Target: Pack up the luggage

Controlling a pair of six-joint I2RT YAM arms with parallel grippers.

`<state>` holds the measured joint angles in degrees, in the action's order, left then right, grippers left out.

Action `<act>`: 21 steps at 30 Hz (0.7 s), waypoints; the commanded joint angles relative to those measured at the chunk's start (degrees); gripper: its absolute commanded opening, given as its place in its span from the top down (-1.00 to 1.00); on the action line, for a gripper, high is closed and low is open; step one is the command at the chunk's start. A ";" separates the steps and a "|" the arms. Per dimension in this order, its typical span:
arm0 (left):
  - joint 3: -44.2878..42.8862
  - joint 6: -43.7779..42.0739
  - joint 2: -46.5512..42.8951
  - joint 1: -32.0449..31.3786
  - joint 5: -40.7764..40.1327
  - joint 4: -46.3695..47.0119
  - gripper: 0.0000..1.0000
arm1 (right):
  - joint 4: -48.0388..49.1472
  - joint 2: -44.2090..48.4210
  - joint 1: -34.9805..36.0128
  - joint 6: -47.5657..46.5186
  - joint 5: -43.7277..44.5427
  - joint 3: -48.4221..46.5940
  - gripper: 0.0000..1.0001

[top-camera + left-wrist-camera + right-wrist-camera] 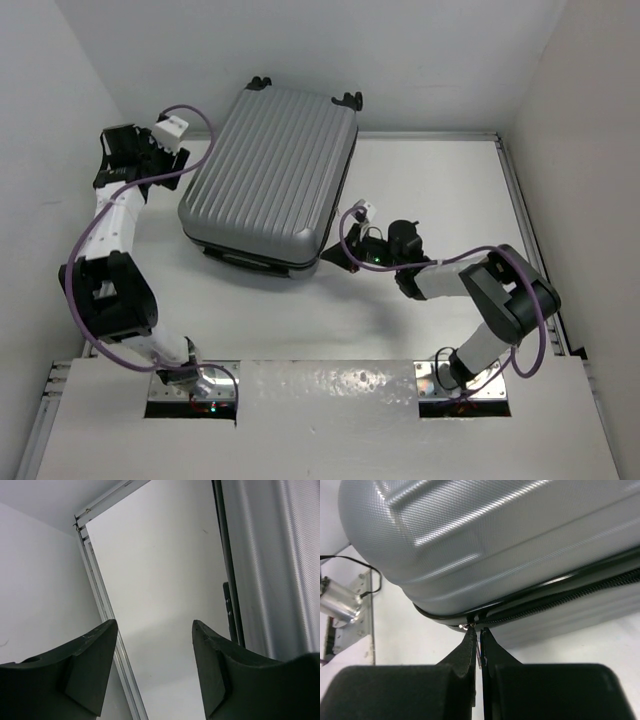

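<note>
Top view: the luggage (270, 175) lies closed on the white bench (430, 180), ribbed silver shell up, towards the far left, its black wheels at the far wall. The left tool (118, 150) is at the far left by the side wall, apart from the case. The right tool (330, 257) is at the case's near right corner, touching its seam.

Left wrist view: the left tool (154, 625) has its two dark fingers standing apart with only bare bench (160, 555) between them. The luggage (280, 555) fills the right edge, and a metal rail (100, 595) runs along the bench's edge beside the wall (35, 580).

Right wrist view: the right tool (477, 635) has its fingers pressed together, tips right at the zip (560, 600) under the bulging shell of the luggage (495, 530). A small metal part of the zip shows at the tips; whether it is pinched I cannot tell. A metal cylinder (337, 602) sits on a bracket at the left
</note>
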<state>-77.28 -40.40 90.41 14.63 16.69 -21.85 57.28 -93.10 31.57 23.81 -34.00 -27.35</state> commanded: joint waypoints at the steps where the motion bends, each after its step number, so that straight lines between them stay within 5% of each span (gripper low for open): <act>1: 2.74 0.41 -3.05 0.48 1.86 0.32 -0.18 | -1.46 -0.33 -6.60 -6.14 11.32 -2.96 1.00; 16: 3.27 -2.05 -4.80 0.13 2.74 -2.32 -0.18 | -24.04 -0.68 -11.88 -33.64 18.08 -21.51 1.00; 21: 2.74 -6.78 -7.96 -1.71 4.84 -3.38 -0.18 | -24.76 -2.08 -15.48 -34.53 19.23 -23.53 1.00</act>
<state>-72.93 -43.29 86.80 14.15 18.41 -25.80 29.98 -95.07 18.50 -5.52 -21.96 -48.49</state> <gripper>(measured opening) 0.589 0.001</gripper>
